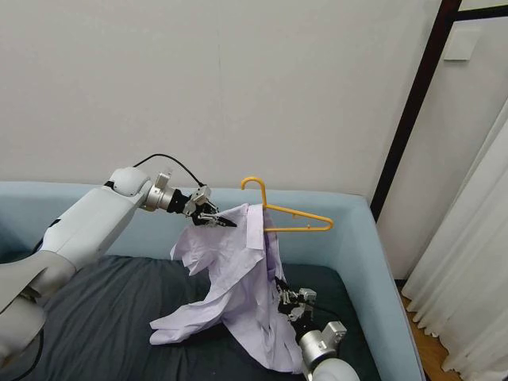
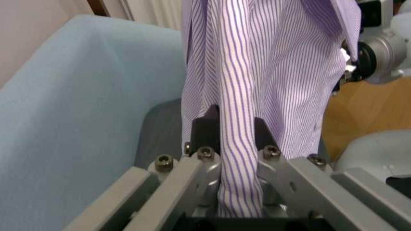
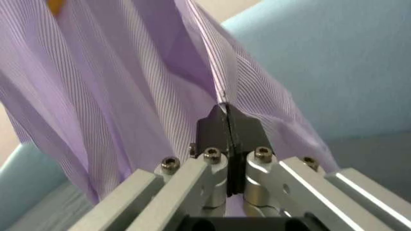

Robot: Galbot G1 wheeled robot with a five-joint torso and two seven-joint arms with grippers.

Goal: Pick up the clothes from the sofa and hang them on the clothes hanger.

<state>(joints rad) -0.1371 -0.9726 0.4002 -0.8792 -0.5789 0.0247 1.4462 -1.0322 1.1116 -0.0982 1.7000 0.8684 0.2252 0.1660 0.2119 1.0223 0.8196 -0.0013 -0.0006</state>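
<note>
1. The left gripper (image 1: 216, 217) is held up in front of the sofa's (image 1: 357, 238) back, at the end of the outstretched left arm.
2. In the left wrist view, this gripper (image 2: 224, 132) is clamped on a thick vertical fold of the purple striped shirt (image 2: 257, 72). Its black fingers (image 2: 204, 131) are parted only by the cloth between them.
3. The shirt (image 1: 230, 270) hangs in the air above the dark seat cushion (image 1: 103, 309). Its upper part is draped against the left end of a yellow hanger (image 1: 295, 213), and its lower folds trail down toward the cushion.
4. The hanger sits level in front of the sofa's back with its hook pointing up. What bears it cannot be made out.
5. The right gripper (image 1: 292, 304) is low at the front, pressed against the shirt's right edge.
6. In the right wrist view, this gripper (image 3: 226, 120) has its fingers (image 3: 212, 127) pressed almost flat together. A seam of the shirt (image 3: 128, 86) runs straight into the tips, so it seems to pinch a thin edge of cloth.
7. The two grippers are well apart, one high and one low, with the shirt between them.
</note>
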